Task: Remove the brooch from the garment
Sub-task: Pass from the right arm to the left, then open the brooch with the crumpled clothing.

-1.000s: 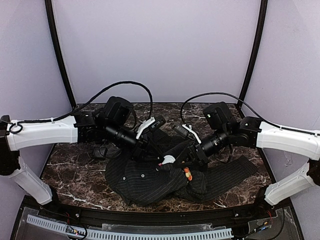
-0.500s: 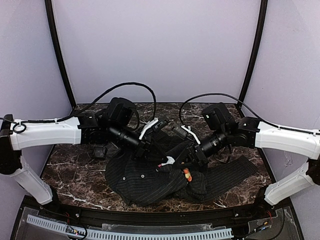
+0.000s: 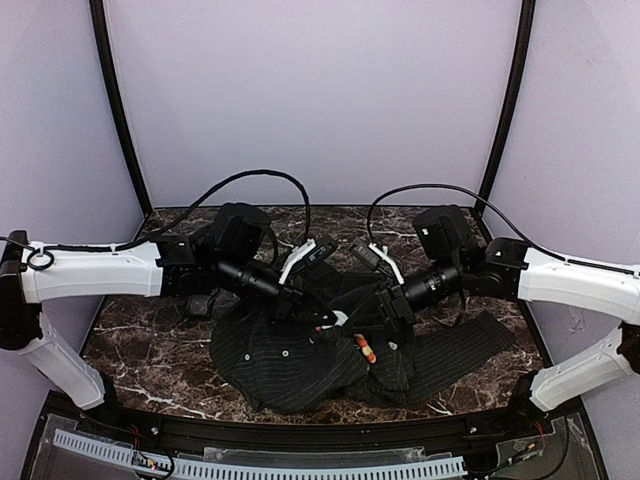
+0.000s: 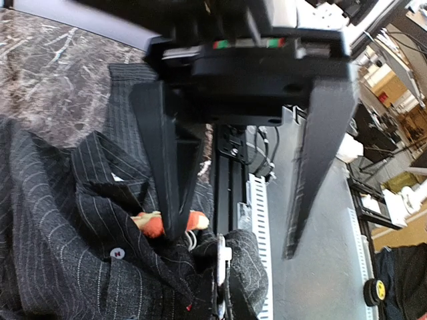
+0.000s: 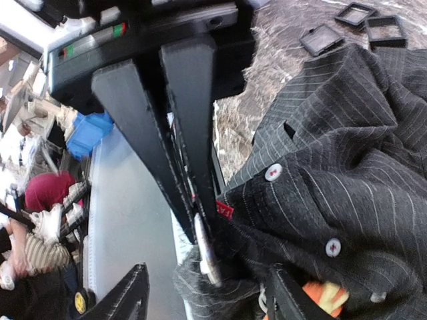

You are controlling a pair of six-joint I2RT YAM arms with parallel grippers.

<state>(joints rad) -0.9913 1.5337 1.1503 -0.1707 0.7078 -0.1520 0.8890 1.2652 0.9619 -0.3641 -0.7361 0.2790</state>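
— How do the jaws of the left gripper (image 4: 232, 245) stand?

— Spread wide, with nothing between them. Both fingers point down at the garment (image 4: 60, 220), a black pinstriped piece lying rumpled on the marble table (image 4: 47, 60).

— And the orange thing?

— Right at the tip of one left finger. The tip crosses in front of it, so orange and red beads show on either side of that finger. It lies on the cloth, close to a small button (image 4: 117, 253). The other finger stands well apart from it, over the bare metal past the garment.

— The right gripper (image 5: 200, 230)?

— Its fingers are drawn almost together, with only a sliver of gap. The tips meet a fold of the garment by a small red tag (image 5: 224, 211). Whether any cloth is caught between them I cannot tell.

— Where is the brooch from that side?

— Between the closed tips, a white disc seen edge-on. It is held between the fingers.

— Anything beyond the jaws?

— Three small square black boxes (image 5: 320, 39) on the marble, well apart from the tips.
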